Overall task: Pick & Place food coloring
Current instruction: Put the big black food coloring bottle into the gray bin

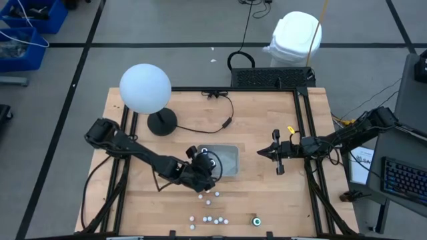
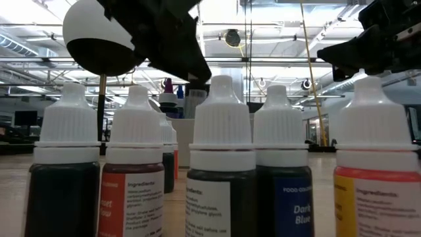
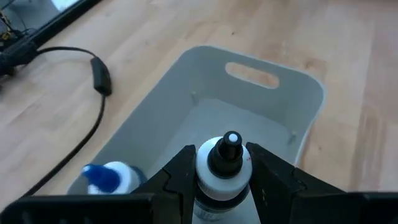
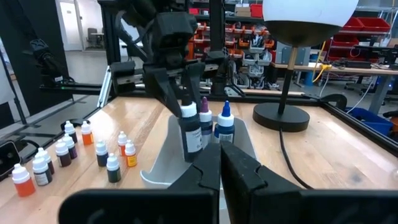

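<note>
Left claw (image 4: 188, 93) is gripping an upright food coloring bottle (image 4: 191, 127) between its fingers, hanging over the grey tray (image 1: 229, 160) mid-counter (image 1: 267, 200). Other bottles (image 1: 208, 212) are standing near the counter's front edge, while the right claw (image 1: 261, 152) is waiting shut, well apart.

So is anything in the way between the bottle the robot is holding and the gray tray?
Nothing visible: the left pincer holds the white-shouldered, black-capped bottle right over the clear gray plastic tray, beside two bottles already inside.
</note>
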Controlling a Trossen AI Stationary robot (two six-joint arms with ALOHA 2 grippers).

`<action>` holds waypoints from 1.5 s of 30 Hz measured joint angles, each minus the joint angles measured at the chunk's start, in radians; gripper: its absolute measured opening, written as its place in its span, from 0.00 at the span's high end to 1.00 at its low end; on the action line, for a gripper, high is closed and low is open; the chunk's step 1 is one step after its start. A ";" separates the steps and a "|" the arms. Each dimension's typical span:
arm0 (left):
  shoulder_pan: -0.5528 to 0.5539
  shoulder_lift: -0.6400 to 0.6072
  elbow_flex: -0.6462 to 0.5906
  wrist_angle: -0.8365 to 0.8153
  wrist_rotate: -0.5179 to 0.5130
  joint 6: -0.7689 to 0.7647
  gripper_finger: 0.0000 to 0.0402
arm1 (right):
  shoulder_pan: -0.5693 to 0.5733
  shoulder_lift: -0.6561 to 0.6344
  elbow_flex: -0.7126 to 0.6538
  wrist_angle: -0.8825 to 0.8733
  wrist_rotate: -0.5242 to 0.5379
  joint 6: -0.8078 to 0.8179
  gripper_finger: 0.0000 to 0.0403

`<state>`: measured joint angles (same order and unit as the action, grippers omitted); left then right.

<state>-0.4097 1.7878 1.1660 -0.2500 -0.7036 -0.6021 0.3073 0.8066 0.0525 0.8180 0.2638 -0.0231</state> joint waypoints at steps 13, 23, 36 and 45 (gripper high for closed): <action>0.017 0.031 0.000 -0.009 0.041 0.014 0.68 | 0.000 0.000 0.000 0.000 -0.001 0.000 1.00; 0.023 0.040 -0.001 -0.014 0.105 -0.005 0.64 | 0.000 0.000 0.000 0.000 -0.003 0.003 1.00; 0.023 0.040 -0.001 -0.058 0.099 -0.025 0.63 | 0.000 0.000 0.000 0.000 -0.003 0.004 1.00; 0.022 0.013 0.000 -0.076 0.105 0.006 0.63 | 0.000 0.000 0.000 0.000 -0.003 0.008 1.00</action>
<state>-0.3879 1.8004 1.1656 -0.3259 -0.5987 -0.5957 0.3073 0.8066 0.0522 0.8181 0.2604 -0.0153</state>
